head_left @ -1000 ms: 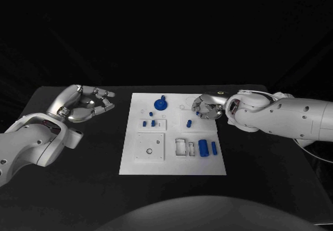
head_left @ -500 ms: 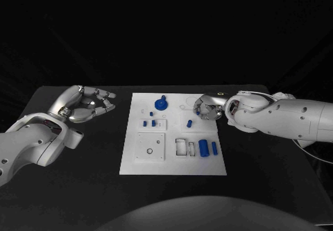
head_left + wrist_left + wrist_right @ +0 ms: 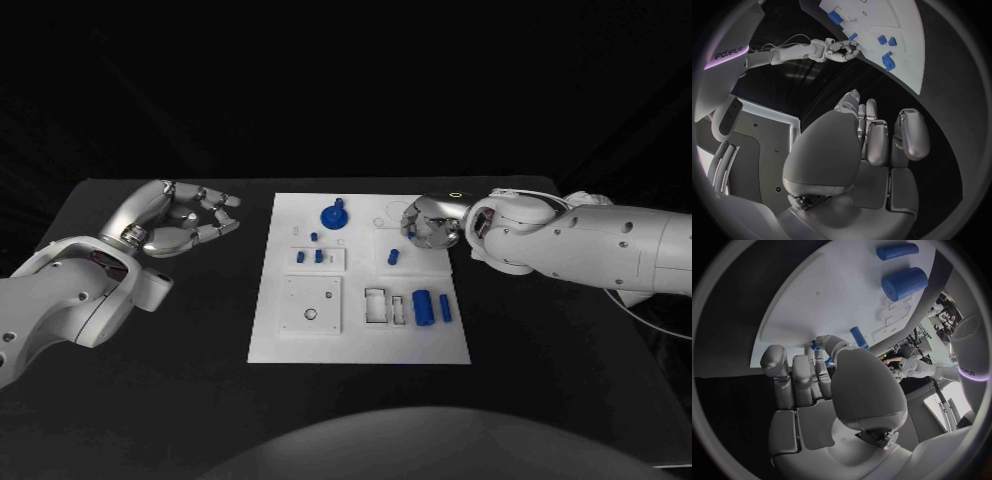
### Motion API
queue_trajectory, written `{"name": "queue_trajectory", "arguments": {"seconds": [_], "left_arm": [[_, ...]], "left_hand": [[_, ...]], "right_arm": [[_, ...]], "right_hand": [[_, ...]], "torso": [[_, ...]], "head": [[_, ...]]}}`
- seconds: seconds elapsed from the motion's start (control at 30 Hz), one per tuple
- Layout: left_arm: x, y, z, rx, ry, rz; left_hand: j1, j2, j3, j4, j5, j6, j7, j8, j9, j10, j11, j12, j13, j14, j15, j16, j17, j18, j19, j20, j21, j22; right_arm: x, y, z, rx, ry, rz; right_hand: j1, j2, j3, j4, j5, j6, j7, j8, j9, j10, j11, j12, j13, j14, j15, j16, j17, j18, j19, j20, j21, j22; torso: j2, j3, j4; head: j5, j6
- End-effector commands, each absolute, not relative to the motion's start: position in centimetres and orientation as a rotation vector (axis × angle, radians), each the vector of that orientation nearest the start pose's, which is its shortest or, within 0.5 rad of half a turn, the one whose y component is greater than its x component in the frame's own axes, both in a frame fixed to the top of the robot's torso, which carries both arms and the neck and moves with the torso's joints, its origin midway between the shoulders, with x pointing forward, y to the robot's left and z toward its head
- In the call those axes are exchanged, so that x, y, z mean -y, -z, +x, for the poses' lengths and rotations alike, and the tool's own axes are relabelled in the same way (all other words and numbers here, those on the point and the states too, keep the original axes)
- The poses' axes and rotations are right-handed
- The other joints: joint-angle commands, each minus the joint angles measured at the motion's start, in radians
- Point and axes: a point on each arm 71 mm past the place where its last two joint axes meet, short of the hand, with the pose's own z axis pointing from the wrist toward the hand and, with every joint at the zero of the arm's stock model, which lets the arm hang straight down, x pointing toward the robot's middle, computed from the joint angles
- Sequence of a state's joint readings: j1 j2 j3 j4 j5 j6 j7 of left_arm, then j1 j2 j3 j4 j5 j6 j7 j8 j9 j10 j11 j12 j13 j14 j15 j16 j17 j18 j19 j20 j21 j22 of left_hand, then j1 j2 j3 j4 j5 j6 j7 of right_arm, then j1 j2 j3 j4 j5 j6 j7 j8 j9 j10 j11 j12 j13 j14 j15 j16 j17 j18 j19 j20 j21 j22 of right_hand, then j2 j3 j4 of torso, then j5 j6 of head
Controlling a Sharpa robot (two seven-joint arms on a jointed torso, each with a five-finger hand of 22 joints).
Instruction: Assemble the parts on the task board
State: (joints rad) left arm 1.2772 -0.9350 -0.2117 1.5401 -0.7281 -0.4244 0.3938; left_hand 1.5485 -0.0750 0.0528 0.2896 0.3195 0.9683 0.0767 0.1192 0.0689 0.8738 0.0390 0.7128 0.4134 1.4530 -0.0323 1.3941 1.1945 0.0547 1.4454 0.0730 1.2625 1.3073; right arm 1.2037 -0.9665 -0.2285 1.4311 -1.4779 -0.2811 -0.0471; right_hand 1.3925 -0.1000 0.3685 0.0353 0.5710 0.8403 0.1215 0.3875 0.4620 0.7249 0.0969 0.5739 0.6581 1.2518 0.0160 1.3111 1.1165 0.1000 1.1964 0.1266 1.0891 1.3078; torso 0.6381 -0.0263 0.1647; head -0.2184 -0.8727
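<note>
Centrally, white task board [image 3: 361, 345] on the black desk [image 3: 173, 390], carrying small blue parts [image 3: 423, 307]. Right robot hand [image 3: 433, 222] over the board's far right corner, fingers curled; whether it holds anything cannot be told. Left robot hand [image 3: 180, 217] beside the board, curled, holding nothing.

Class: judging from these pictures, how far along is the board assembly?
Early. Some blue parts already stand on the task board, like the knob. The right hand hovers over a small peg; whether it holds anything is unclear. The large cylinder lies loose. The left hand waits empty.
</note>
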Motion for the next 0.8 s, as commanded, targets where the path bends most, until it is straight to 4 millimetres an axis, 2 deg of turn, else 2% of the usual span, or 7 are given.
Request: {"name": "queue_trajectory", "arguments": {"seconds": [0.03, 0.27, 0.57, 0.7, 0.8], "left_arm": [[-23.8, 18.9, 46.8, -1.561, 1.177, -0.284], [-23.8, 19.0, 46.8, -1.565, 1.177, -0.285], [-23.8, 19.1, 46.8, -1.567, 1.176, -0.286], [-23.9, 19.1, 46.8, -1.569, 1.174, -0.287], [-23.9, 19.2, 46.8, -1.573, 1.174, -0.291]], "left_hand": [[0.009, 0.000, 0.007, 0.001, 0.007, -0.003, 0.006, -0.003, -0.001, -0.002, -0.001, 0.005, 0.001, 0.002, 0.002, 0.002, -0.002, 0.011, 0.003, 0.005, -0.003, 0.176], [0.010, 0.000, 0.008, 0.002, 0.008, -0.003, 0.007, -0.003, -0.001, -0.003, 0.000, 0.004, 0.001, -0.001, 0.003, -0.002, -0.011, 0.012, 0.002, 0.005, -0.006, 0.175], [0.010, 0.000, 0.008, 0.002, 0.008, -0.003, 0.008, -0.003, -0.001, -0.005, 0.000, 0.003, 0.000, -0.003, 0.003, -0.005, -0.017, 0.013, 0.000, 0.005, -0.011, 0.174], [0.009, 0.000, 0.009, 0.003, 0.009, -0.003, 0.009, -0.003, -0.001, -0.008, 0.002, 0.001, -0.001, -0.006, 0.004, -0.009, -0.025, 0.014, -0.002, 0.006, -0.016, 0.172], [0.007, 0.001, 0.011, 0.003, 0.008, -0.003, 0.009, -0.004, -0.001, -0.010, 0.003, -0.001, -0.004, -0.016, 0.005, -0.022, -0.049, 0.017, -0.010, 0.007, -0.032, 0.168]], "right_arm": [[29.3, 25.8, 46.3, -1.874, -0.431, -0.212], [29.3, 25.6, 46.4, -1.839, -0.447, -0.197], [29.1, 25.2, 46.3, -1.798, -0.478, -0.180], [28.9, 24.4, 46.1, -1.780, -0.498, -0.175], [28.6, 23.3, 46.0, -1.764, -0.516, -0.179]], "right_hand": [[0.008, 0.015, 0.001, -0.012, -0.008, 0.015, 0.001, 0.011, 0.013, 0.020, -0.003, 0.008, -0.002, -0.013, -0.001, -0.012, -0.016, 0.013, -0.006, -0.001, -0.006, 0.115], [0.013, 0.030, -0.004, -0.030, -0.012, 0.036, 0.007, 0.033, 0.050, 0.077, -0.014, 0.015, -0.014, -0.005, -0.001, -0.014, -0.027, 0.010, 0.007, -0.002, 0.016, 0.120], [0.009, 0.033, -0.009, -0.035, -0.013, 0.047, 0.007, 0.042, 0.072, 0.104, -0.019, 0.013, -0.025, -0.005, -0.003, -0.022, -0.043, 0.010, 0.007, -0.004, 0.019, 0.119], [0.008, 0.032, -0.010, -0.037, -0.012, 0.046, 0.009, 0.041, 0.076, 0.111, -0.018, 0.011, -0.029, -0.001, -0.002, -0.020, -0.042, 0.009, 0.010, -0.004, 0.023, 0.120], [0.007, 0.032, -0.010, -0.038, -0.011, 0.046, 0.011, 0.040, 0.079, 0.119, -0.018, 0.010, -0.033, 0.000, -0.002, -0.021, -0.046, 0.009, 0.010, -0.003, 0.023, 0.120]], "torso": [[0.000, 0.0005, 0.0012], [-0.001, 0.0000, 0.0012], [-0.003, -0.0003, 0.0018], [-0.002, -0.0003, 0.0028], [-0.003, -0.0001, 0.0009]], "head": [[0.000, 0.000], [0.001, 0.000], [0.011, 0.000], [0.014, 0.000], [0.018, 0.000]]}}
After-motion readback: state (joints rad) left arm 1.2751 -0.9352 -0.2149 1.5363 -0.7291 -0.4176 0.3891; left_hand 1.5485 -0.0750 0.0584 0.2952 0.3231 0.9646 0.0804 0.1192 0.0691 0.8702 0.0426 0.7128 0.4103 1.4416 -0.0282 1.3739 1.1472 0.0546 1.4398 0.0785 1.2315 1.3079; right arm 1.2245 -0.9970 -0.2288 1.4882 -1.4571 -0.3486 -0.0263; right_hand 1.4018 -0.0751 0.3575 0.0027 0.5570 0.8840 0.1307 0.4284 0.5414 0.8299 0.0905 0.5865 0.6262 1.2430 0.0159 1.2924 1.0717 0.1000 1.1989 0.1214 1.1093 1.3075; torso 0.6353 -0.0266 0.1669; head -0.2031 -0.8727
